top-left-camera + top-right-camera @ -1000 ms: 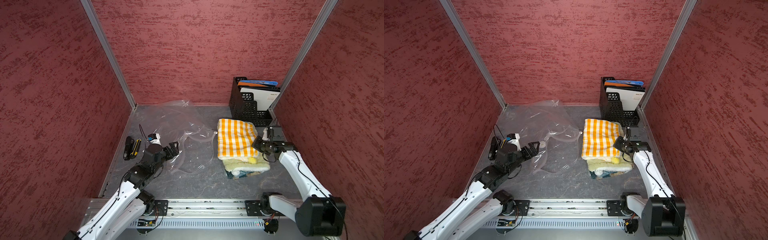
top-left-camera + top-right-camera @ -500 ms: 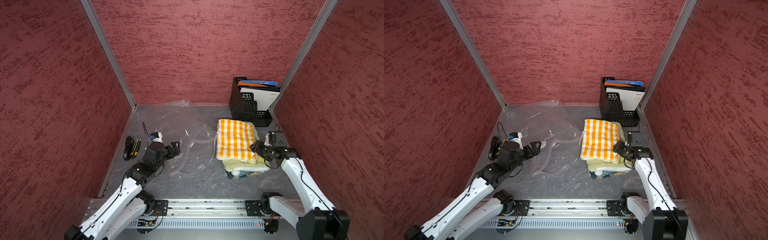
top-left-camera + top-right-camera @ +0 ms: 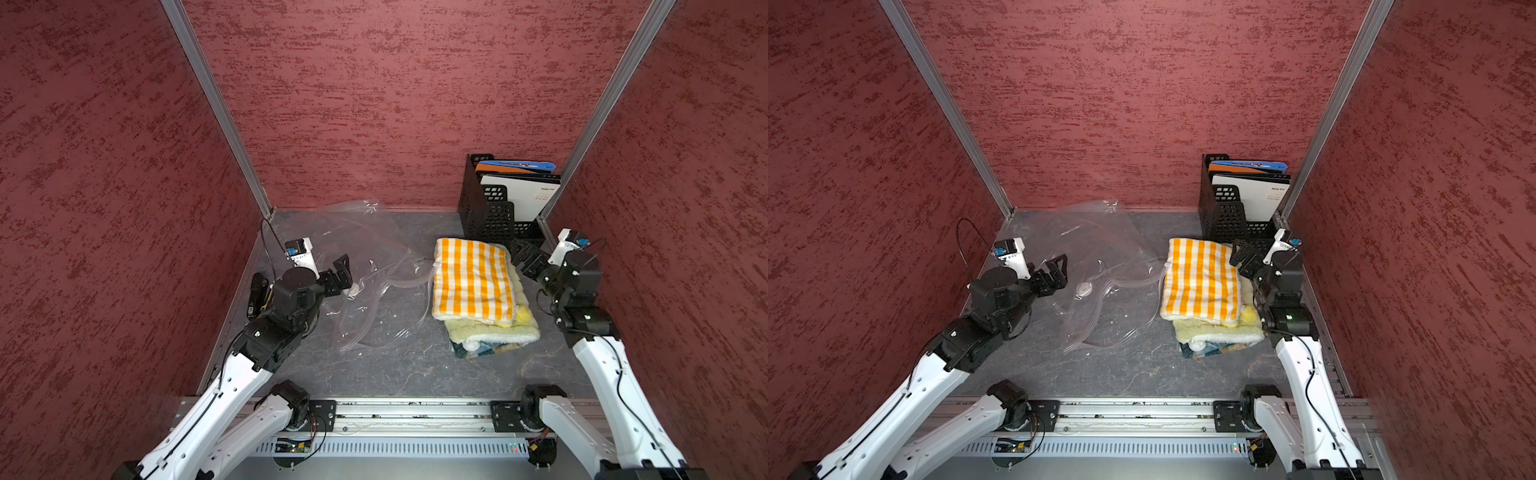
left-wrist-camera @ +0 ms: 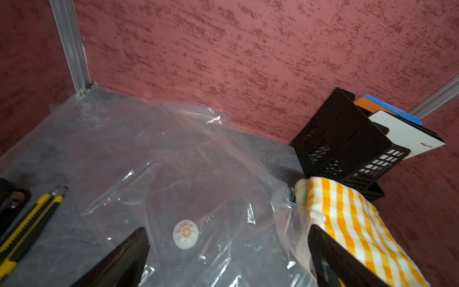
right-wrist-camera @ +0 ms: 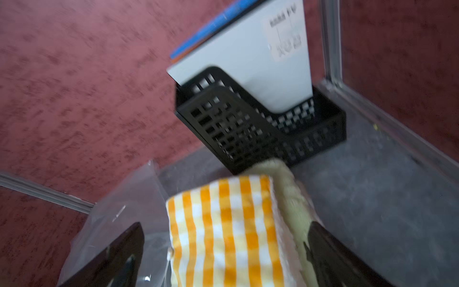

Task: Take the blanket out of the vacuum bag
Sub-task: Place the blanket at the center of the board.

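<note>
Top views first. In both top views the blanket (image 3: 471, 282) sits folded near the right edge of the tabletop (image 3: 395, 374), just in front of the black file rack (image 3: 494, 208) in the back right corner. Its long axis runs back to front, orange check side up, with pale fleece layers poking out at the front end.

The vacuum bag (image 3: 374, 245) lies limp from the back left corner toward the middle, mouth end pointing at the blanket. To me the blanket looks out, or nearly. My left jaws hover wide apart over the bag and my right jaws hover wide apart by the blanket's back right corner, neither holding anything. In a top view the round valve (image 3: 1084, 289) shows just ahead of the left jaws.

Left wrist view: jaws spread, valve (image 4: 185, 233) lower down between them. Bag plastic touches the blanket's left edge, and a small white slider clip (image 4: 317, 215) sits there. I can't tell if any plastic is tucked under the blanket. A utility knife (image 4: 29, 223) lies by the left edge.

Right wrist view: blurry, jaws apart, blanket (image 5: 223, 223) below them, rack behind.

Handling guess: the blanket is soft, light and floppy, so I'd pinch the whole folded edge, not one layer. The bag is slippery and crinkly, so I'd pin the film, not the valve.
</note>
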